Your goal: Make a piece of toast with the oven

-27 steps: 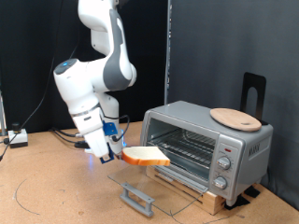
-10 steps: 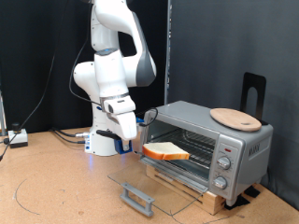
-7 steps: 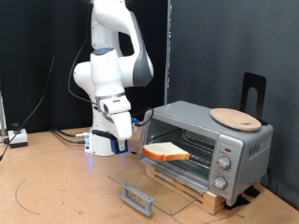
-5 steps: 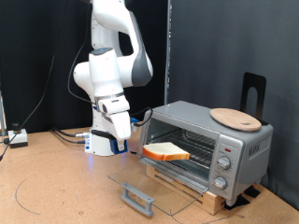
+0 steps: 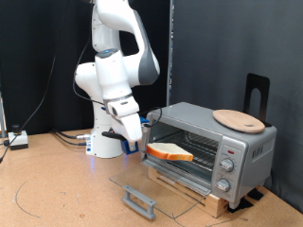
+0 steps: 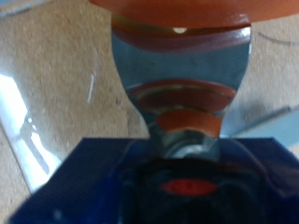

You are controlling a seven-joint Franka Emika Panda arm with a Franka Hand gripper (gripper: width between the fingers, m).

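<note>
Toast (image 5: 170, 151), a flat slice with an orange-brown crust, juts out from a spatula in the gripper (image 5: 144, 145) toward the exterior view's right, its far part already in the mouth of the oven (image 5: 210, 144) over the wire rack, above the lowered glass door (image 5: 156, 183). The gripper sits just outside the oven's opening on the exterior view's left and holds the spatula with the slice resting on its blade, the wrist view showing the crust (image 6: 177, 11) right at the end of the metal blade. The slice lies nearly level, its long axis pointing from the gripper straight into the cavity.
</note>
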